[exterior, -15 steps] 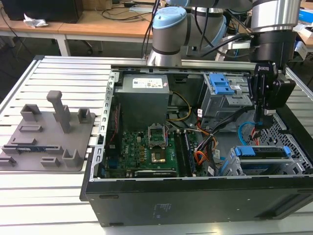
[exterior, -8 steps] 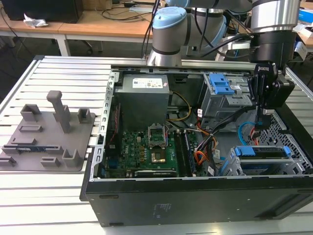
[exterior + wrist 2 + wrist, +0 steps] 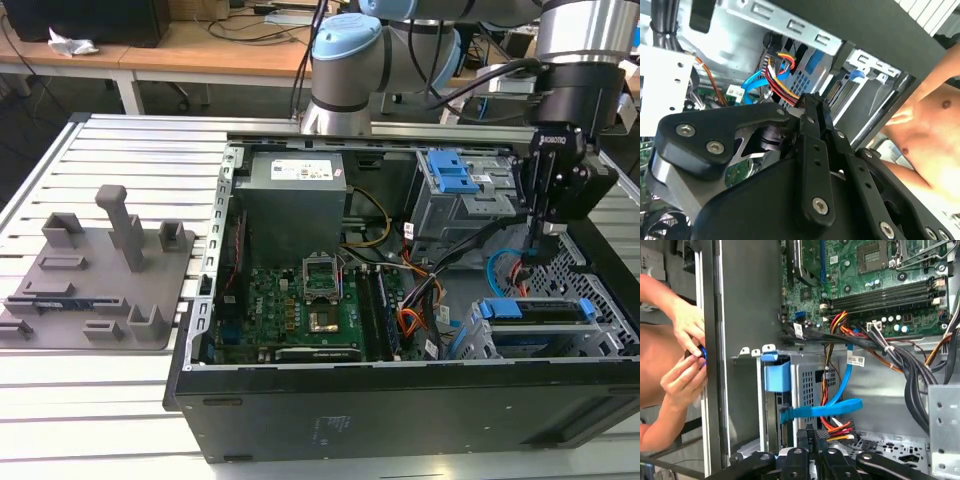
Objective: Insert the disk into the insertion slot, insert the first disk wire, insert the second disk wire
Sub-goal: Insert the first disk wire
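One black metal computer case lies open on the slatted aluminium worktop. One flat hard disk in a bright blue plastic frame sits in the low grey perforated metal cage at the exterior view's right. One black claw hangs near it, fingers nearly closed beside red and yellow wires and one flat blue cable. Two hands hold a small blue and black thing beyond the case wall.

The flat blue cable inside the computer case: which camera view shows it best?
The first wrist view: there the blue cable shows long, flat and unobstructed. The second wrist view shows a short bend of it; the exterior view, a thin curve.
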Controlling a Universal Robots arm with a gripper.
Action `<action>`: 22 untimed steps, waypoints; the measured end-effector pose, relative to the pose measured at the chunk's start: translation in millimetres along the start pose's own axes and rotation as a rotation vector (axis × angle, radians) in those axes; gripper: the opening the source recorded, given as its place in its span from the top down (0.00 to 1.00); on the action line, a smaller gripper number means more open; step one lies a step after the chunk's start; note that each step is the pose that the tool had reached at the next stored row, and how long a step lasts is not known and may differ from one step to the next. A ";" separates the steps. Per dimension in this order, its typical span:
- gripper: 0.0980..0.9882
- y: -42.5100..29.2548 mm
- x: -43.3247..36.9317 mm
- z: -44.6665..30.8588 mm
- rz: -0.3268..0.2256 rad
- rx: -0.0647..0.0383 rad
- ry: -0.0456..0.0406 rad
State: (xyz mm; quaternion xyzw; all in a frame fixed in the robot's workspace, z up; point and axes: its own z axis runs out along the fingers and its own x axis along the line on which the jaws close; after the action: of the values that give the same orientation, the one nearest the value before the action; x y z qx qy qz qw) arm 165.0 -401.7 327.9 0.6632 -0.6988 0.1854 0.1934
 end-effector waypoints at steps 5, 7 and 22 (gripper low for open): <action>0.92 -1.3 11.4 6.2 0.002 -0.003 -0.0213; 0.92 -1.7 14.3 7.9 0.004 -0.005 -0.0327; 0.92 -3.1 37.2 13.2 -0.002 -0.017 -0.2680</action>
State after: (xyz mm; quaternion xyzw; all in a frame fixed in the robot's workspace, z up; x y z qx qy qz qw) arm 166.1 -440.4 335.8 0.6810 -0.7194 0.0891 0.1041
